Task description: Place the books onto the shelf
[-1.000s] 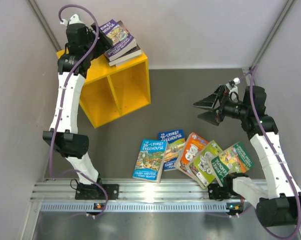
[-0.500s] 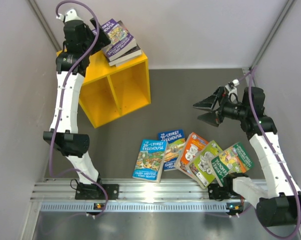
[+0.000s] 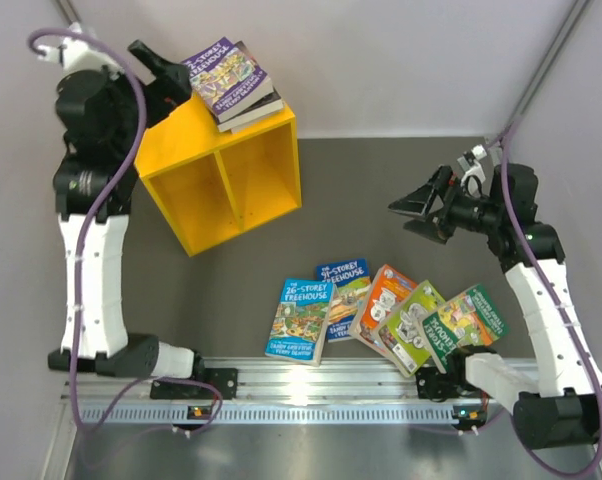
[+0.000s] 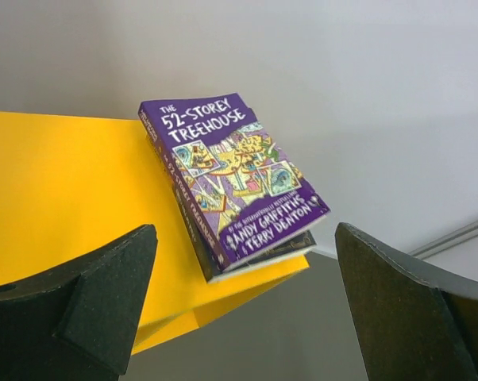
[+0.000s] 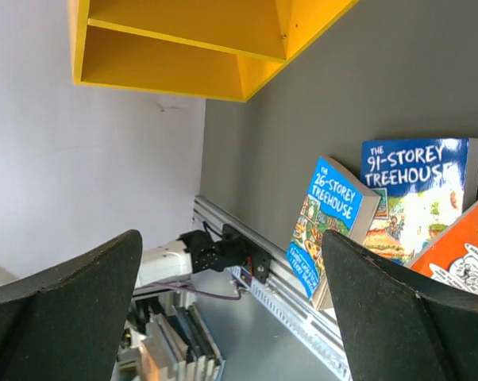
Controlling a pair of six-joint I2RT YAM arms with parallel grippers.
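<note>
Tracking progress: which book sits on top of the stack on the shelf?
The purple 52-Storey Treehouse, lying on a dark book atop the yellow shelf; the other five lie on the table.

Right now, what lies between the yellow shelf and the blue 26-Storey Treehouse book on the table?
Nothing. The top view shows only bare dark tabletop between the yellow shelf and the 26-Storey Treehouse book; the right wrist view agrees.

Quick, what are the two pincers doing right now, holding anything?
Left pincer: open, holding nothing.
Right pincer: open, holding nothing.
</note>
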